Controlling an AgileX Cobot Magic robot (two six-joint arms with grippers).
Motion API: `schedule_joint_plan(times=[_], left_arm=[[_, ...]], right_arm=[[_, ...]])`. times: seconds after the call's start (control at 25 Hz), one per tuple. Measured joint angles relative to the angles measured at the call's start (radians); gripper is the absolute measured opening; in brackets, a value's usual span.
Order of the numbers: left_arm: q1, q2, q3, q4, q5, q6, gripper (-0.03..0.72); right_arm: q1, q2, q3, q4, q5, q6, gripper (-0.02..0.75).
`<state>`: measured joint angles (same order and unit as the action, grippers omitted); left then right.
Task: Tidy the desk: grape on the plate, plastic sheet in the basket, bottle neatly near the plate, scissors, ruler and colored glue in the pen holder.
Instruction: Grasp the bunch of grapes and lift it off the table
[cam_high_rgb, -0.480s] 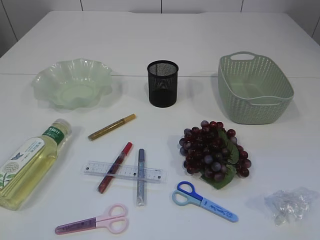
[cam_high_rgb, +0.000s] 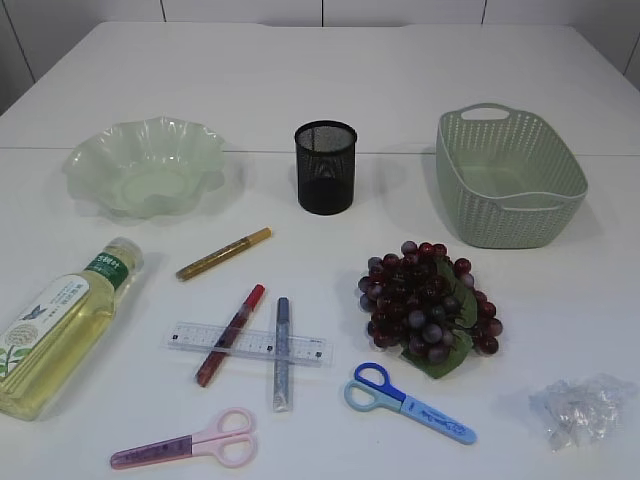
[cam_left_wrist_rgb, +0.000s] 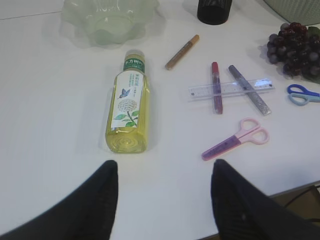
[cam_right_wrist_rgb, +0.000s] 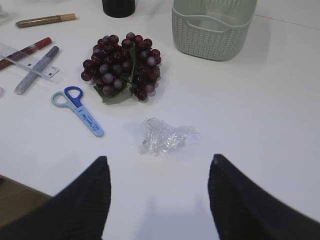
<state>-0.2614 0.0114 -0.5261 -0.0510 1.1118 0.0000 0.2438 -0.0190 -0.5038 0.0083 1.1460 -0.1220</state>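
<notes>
On the white table (cam_high_rgb: 300, 90), back row left to right: pale green plate (cam_high_rgb: 146, 166) with wavy rim, black mesh pen holder (cam_high_rgb: 325, 167), green woven basket (cam_high_rgb: 507, 176). All three look empty from the exterior view.

Front left, bottle (cam_high_rgb: 62, 322) of yellow liquid lies on its side, cap end pointing toward the plate, well apart from it. Gold glue pen (cam_high_rgb: 223, 253) lies alone, between bottle and pen holder. Clear ruler (cam_high_rgb: 247, 343) lies flat near the middle; red glue pen (cam_high_rgb: 230, 334) and silver glue pen (cam_high_rgb: 282, 353) both lie across it. Pink scissors (cam_high_rgb: 187, 446) sit closed near the front edge, just below the ruler. Blue scissors (cam_high_rgb: 407, 403) lie closed just in front of the grape bunch (cam_high_rgb: 428, 305), handles near the grape leaf. Grape bunch rests on the table between ruler and basket, not touching the basket. Crumpled plastic sheet (cam_high_rgb: 580, 407) lies at front right, apart from everything.

Left gripper (cam_left_wrist_rgb: 162, 197) hangs above the table's front edge, fingers spread wide, holding nothing; bottle base lies just beyond its left finger in the left wrist view. Right gripper (cam_right_wrist_rgb: 157, 197) likewise spread and empty, plastic sheet straight ahead between the fingers' line, not touching. Neither arm shows in the exterior view.
</notes>
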Motion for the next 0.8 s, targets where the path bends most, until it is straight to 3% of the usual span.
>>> schedule_joint_plan(times=[0.28, 0.8], left_arm=[[0.0, 0.0, 0.0, 0.067, 0.0, 0.007, 0.435], [0.0, 0.0, 0.0, 0.051, -0.002, 0.009, 0.435]], right_arm=[[0.0, 0.025, -0.004, 0.004, 0.0, 0.098, 0.484], [0.0, 0.448, -0.097, 0.138, -0.02, 0.202, 0.484]])
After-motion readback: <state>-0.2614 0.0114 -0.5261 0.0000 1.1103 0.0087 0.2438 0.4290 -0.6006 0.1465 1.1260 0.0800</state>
